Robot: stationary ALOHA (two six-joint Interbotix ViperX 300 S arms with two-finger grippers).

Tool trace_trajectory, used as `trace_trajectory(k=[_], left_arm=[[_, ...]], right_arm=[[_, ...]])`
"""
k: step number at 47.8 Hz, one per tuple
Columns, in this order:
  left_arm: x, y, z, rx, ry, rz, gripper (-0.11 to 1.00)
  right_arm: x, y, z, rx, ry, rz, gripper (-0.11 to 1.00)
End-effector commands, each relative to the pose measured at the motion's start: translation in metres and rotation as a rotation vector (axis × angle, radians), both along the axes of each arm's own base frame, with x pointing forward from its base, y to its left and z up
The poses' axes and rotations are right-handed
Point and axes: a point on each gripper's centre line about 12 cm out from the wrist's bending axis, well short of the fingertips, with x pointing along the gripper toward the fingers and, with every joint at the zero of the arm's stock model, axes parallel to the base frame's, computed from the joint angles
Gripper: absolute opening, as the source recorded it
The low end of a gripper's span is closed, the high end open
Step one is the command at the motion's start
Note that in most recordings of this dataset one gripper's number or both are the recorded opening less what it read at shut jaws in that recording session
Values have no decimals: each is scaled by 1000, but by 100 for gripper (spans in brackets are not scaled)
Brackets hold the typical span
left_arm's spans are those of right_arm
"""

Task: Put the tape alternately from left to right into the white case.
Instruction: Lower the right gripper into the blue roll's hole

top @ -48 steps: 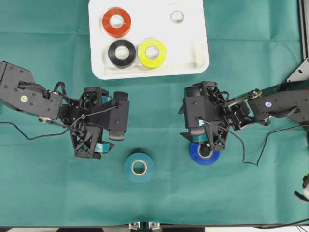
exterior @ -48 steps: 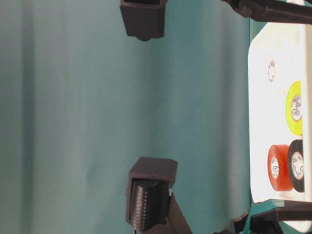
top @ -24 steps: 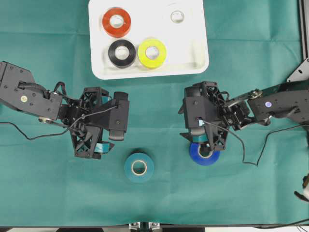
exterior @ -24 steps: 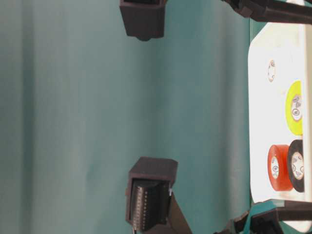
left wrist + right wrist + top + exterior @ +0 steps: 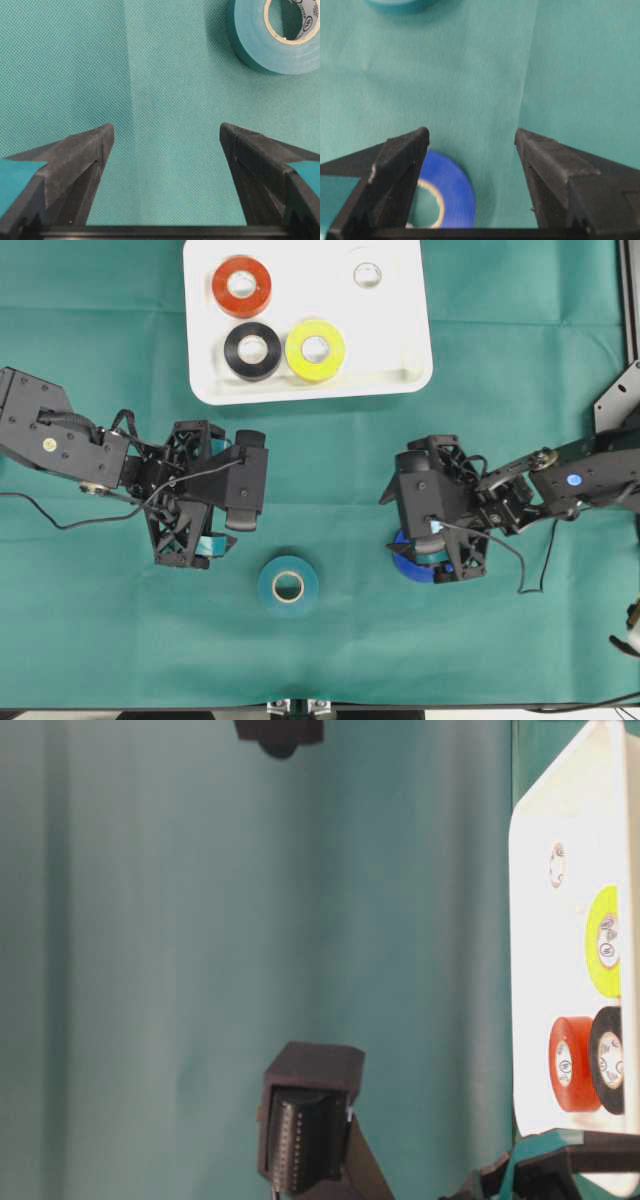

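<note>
Both arms low over the cloth, jaws spread empty, right gripper above the blue tape.

Black arms, teal-padded jaws, black cables

The right arm has swung toward the near edge of the table and a little to the right. Its gripper, earlier over the far edge of the blue tape roll, now sits off-centre above it and hides most of it from overhead, so only the roll's left and near edge shows. The gripper body has also turned a little. In the table-level view, the right arm's dark block has slid almost out at the top edge, and the black arm parts that crossed the top right corner are gone, uncovering the corner of the white tray.
</note>
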Motion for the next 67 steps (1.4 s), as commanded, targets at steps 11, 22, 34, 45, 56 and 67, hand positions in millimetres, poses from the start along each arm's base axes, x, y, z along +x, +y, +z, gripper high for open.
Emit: trace_trajectory(k=[11,22,34,45,56,67], left_arm=[[3,-2,9,-7,-30,-3,55],[5,-3,11,-8,-34,-3,55],[5,-3,11,-9,-37,-3,55],[6,-3,12,-11,-40,-2,55],[6,-3,12,-11,-40,-2,55],[5,-3,11,-9,-37,-3,55]], right_arm=[[-16,4,2,52,32,-60,79],[-26,13,-4,58,57,-45,79],[-39,8,-17,67,105,-82,79],[-38,6,-21,57,114,-81,79],[-32,0,-32,44,146,-110,79],[-30,0,-33,43,145,-109,79]])
